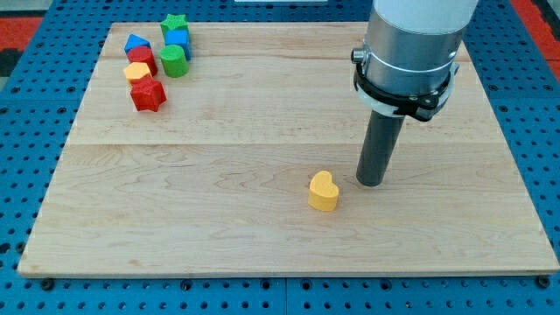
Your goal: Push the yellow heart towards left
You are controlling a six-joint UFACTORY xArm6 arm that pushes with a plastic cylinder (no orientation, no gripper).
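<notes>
Camera view: small yellow heart-shaped block (323, 192) sits on the light wooden counter (219, 219), a bit right of centre, toward the view's bottom. The end effector, a straight dark rod, has no jaws to spread or pinch; its tip (370, 182) rests just right of the heart, slightly toward the view's top, apart from it. Heart lies left of the tip, so a leftward sweep likely meets it. Other blocks cluster well apart, upper left.
</notes>
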